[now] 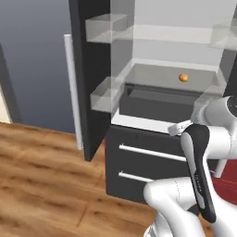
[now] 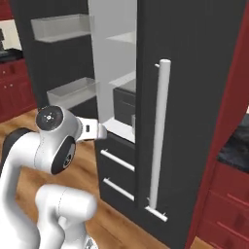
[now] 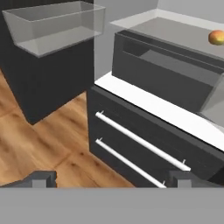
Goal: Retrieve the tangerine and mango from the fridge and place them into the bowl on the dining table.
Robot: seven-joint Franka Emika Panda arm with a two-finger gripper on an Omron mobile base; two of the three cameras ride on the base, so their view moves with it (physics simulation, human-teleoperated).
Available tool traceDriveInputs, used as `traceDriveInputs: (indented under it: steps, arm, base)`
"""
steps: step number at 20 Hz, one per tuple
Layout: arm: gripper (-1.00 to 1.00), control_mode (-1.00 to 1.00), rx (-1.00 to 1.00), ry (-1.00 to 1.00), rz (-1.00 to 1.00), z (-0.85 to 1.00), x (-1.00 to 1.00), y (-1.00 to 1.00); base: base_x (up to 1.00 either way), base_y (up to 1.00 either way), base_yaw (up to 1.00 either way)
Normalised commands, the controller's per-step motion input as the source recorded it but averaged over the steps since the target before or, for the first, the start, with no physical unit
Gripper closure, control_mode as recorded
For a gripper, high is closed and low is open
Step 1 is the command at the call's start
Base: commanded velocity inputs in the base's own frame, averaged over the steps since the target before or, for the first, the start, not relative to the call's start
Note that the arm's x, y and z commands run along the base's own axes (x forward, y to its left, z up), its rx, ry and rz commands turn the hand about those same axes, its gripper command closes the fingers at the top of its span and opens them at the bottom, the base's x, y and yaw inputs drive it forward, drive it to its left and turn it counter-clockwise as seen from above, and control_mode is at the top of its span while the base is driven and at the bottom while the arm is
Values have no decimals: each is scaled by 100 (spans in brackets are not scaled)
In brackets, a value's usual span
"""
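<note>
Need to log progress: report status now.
Claw open, empty, facing the tall dark grey fridge. Small round orange fruit sits on a translucent shelf inside. Doors open, nothing blocking.

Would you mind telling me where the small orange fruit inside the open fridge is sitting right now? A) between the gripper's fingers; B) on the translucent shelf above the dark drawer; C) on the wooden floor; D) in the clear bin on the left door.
B: the orange fruit rests on the pale translucent shelf inside the fridge, above the dark drawer, apart from the open gripper.
</note>
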Motion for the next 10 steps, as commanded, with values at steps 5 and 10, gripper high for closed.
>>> traceDriveInputs:
  steps: [5,10]
  arm:
    - [-100,100,0,0,0,0,0,0]
    - [-100,100,0,0,0,0,0,0]
  base:
    - [35,68,-48]
    - [7,34,-47]
